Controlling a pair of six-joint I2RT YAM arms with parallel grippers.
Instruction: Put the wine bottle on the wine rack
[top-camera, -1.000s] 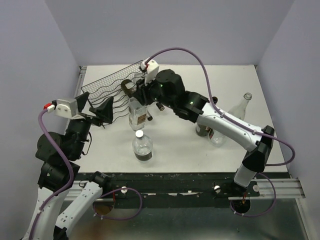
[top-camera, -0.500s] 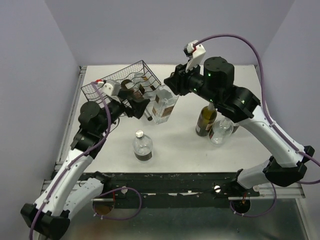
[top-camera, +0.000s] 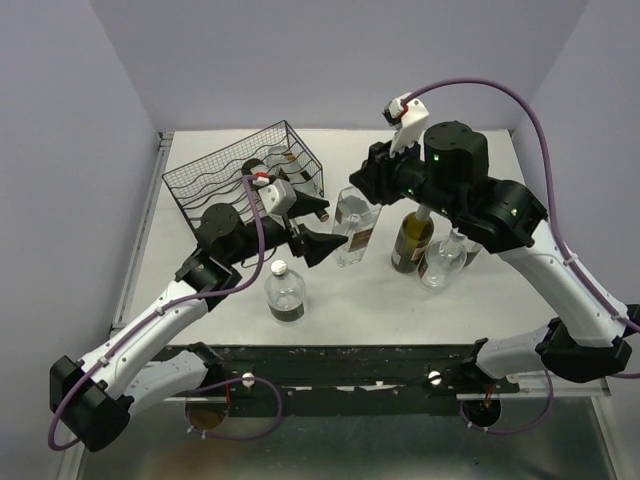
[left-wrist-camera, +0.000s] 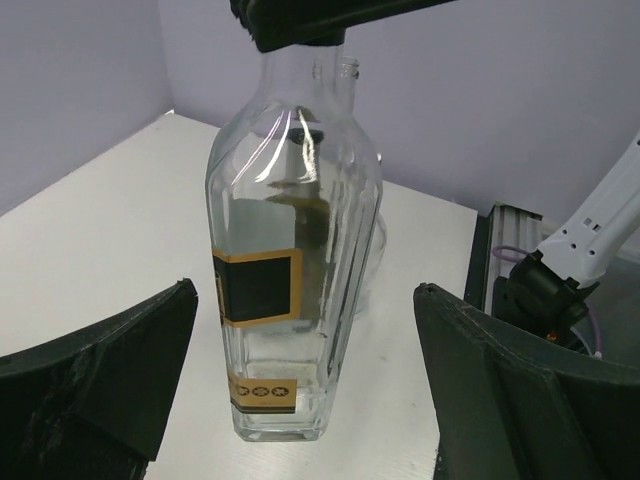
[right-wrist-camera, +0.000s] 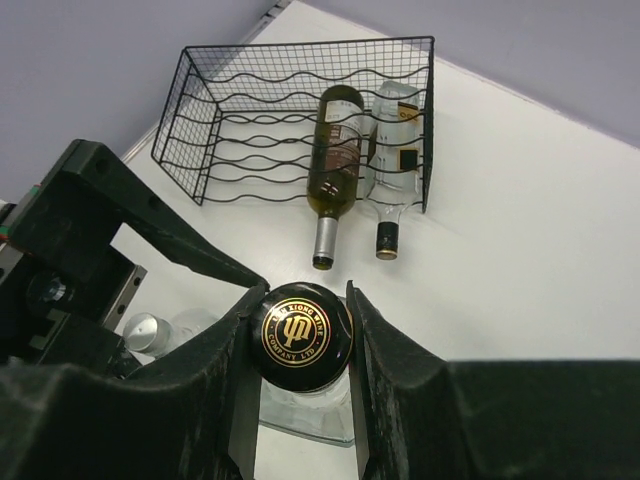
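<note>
Change: a second ago my right gripper (right-wrist-camera: 300, 335) held the wine bottle (left-wrist-camera: 285, 250) close against the wine rack (top-camera: 215, 185). Now the bottle is away from the rack and upright, and my left gripper (top-camera: 318, 246) has reached in to it.
Right gripper: clamped on the round black cap (right-wrist-camera: 300, 338), with the bottle straight below the fingers. I cannot tell whether its base rests on the table.
Left gripper: jaws wide apart, one on each side of the bottle's lower body, not touching it.
Meaning: I judge that a re-grip at the body is coming, since a bottle held by the cap does not lie down easily. The task is not done.
Right wrist view only: beyond the fingers the rack holds a green bottle (right-wrist-camera: 335, 150) and a clear bottle (right-wrist-camera: 395, 140), both lying with necks out. The cradles beside them are free.
Left wrist view only: the black-and-gold label (left-wrist-camera: 258, 285) and the gap to both jaws.
</note>
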